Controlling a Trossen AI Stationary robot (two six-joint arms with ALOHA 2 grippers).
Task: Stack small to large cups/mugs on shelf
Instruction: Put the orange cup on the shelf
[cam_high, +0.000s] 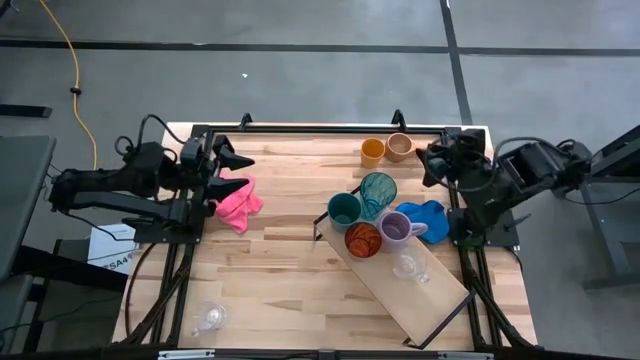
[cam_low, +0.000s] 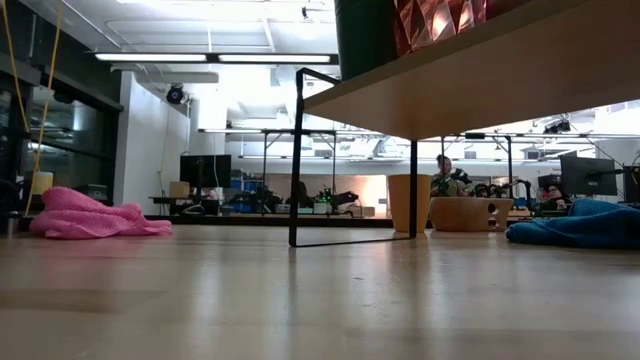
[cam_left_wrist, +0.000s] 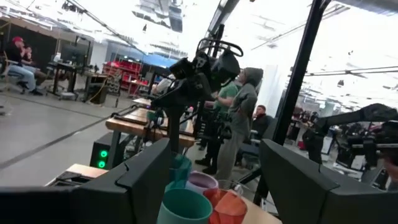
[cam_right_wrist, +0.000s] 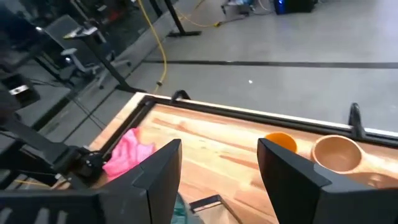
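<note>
The shelf (cam_high: 420, 300), a long light-wood board on a thin black frame, lies diagonally across the right half of the tabletop (cam_high: 280, 290), and both of my grippers are well apart from it, so I judge that no stacking move is under way. My left gripper (cam_high: 238, 160) hangs at the table's left edge with its jaws partly open and nothing between them, high above the pink cloth (cam_high: 238, 203); my right gripper (cam_high: 428, 163) waits at the right edge, jaws likewise parted and empty, near the 2 mugs at the far edge. Outward from there, the orange mug (cam_high: 373, 152) and the tan mug (cam_high: 400, 147) stand touching side by side on bare table, off the board. On the shelf's upper end I count 5 vessels crowded together: a teal tumbler (cam_high: 378, 192), a green cup (cam_high: 344, 211), an orange-red cup (cam_high: 363, 239), a purple mug (cam_high: 397, 228) and a clear glass (cam_high: 408, 267). The blue cloth (cam_high: 436, 222) lies just beside that end. 1 more clear glass (cam_high: 210, 318) sits alone near the left front corner. None looks nested yet, though from above I cannot rule it out. The low view cuts off the shelf's top, showing only its underside and cup bottoms, and my wrist views hide most of the board behind my own fingers.
</note>
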